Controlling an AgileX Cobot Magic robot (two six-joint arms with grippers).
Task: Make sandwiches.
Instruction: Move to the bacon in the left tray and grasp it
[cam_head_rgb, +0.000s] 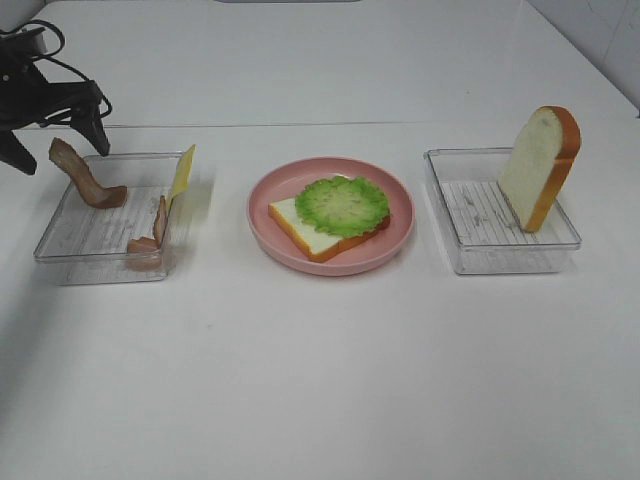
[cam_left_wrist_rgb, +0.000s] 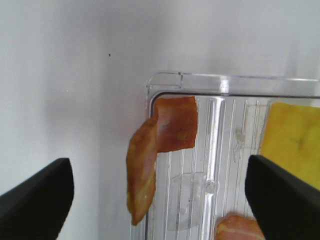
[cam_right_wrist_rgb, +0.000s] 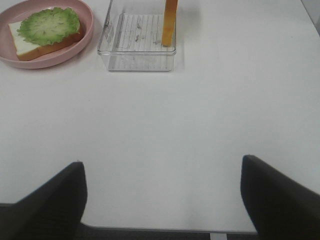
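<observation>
On the pink plate (cam_head_rgb: 300, 262) lies the sandwich's bottom bread slice (cam_head_rgb: 298, 228) with a green lettuce leaf (cam_head_rgb: 343, 204) on top; the right wrist view also shows that lettuce (cam_right_wrist_rgb: 50, 24). A second bread slice (cam_head_rgb: 540, 165) stands on edge in the right clear tray (cam_head_rgb: 500, 262). The left clear tray (cam_head_rgb: 95, 262) holds a curled bacon strip (cam_head_rgb: 85, 180) draped over its far-left corner, another bacon strip (cam_head_rgb: 150, 238) and a yellow cheese slice (cam_head_rgb: 182, 172). My left gripper (cam_head_rgb: 60, 148) hovers open above the curled bacon strip (cam_left_wrist_rgb: 160, 145). My right gripper (cam_right_wrist_rgb: 162, 200) is open over bare table.
A white table (cam_head_rgb: 320, 380) carries everything, with trays at left and right and the plate between them. In the left wrist view the cheese slice (cam_left_wrist_rgb: 292, 145) and the second bacon strip (cam_left_wrist_rgb: 240, 227) lie inside the tray (cam_left_wrist_rgb: 200, 80).
</observation>
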